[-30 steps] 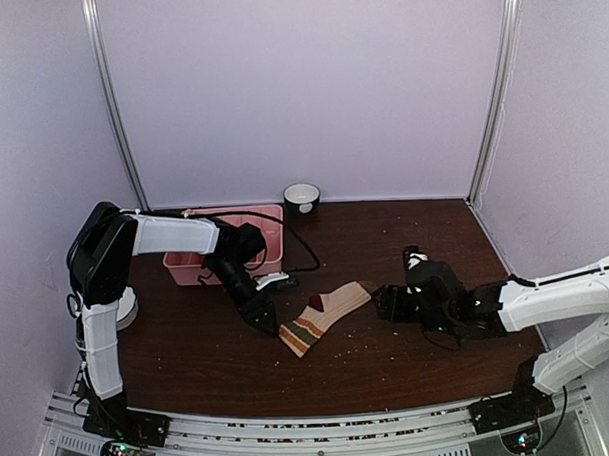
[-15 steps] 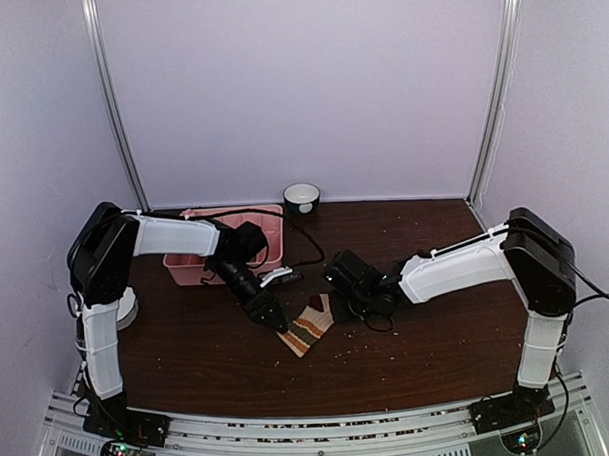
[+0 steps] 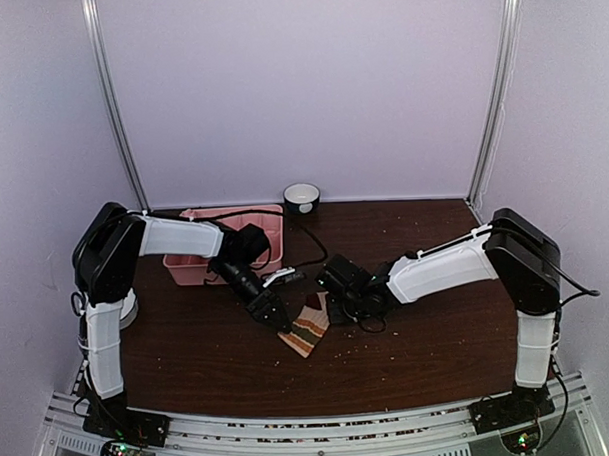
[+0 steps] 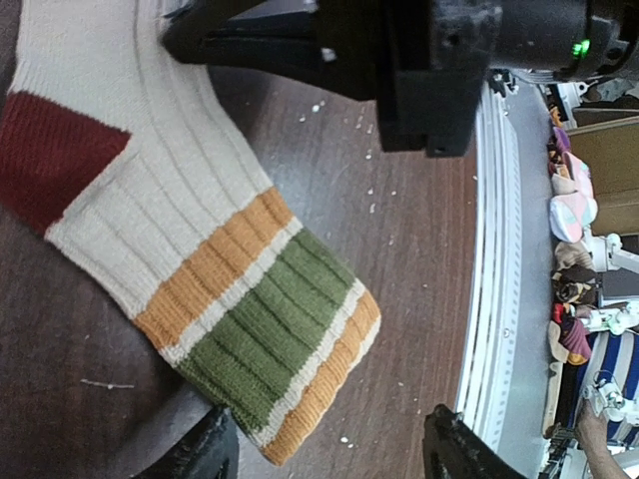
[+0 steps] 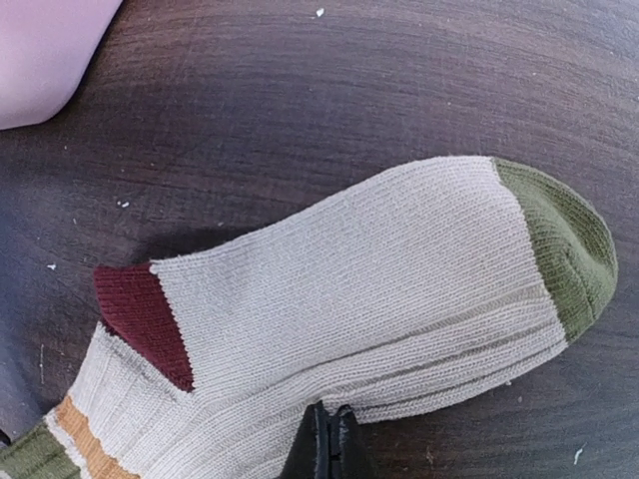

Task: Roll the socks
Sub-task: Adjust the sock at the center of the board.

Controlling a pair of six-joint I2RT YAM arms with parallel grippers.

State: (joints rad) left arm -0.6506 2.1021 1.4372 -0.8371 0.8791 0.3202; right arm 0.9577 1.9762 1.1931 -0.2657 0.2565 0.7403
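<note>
The fingers of the right gripper, spread a second ago, are now pressed together on the edge of the tan sock, which lies flat mid-table. The left gripper straddles its cuff, spread. Rolling can likely begin.

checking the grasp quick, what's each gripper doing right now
left gripper: open, fingers astride the cuff of the cream ribbed fabric sock with orange and green stripes
right gripper: closed, pinching that sock's edge
</note>
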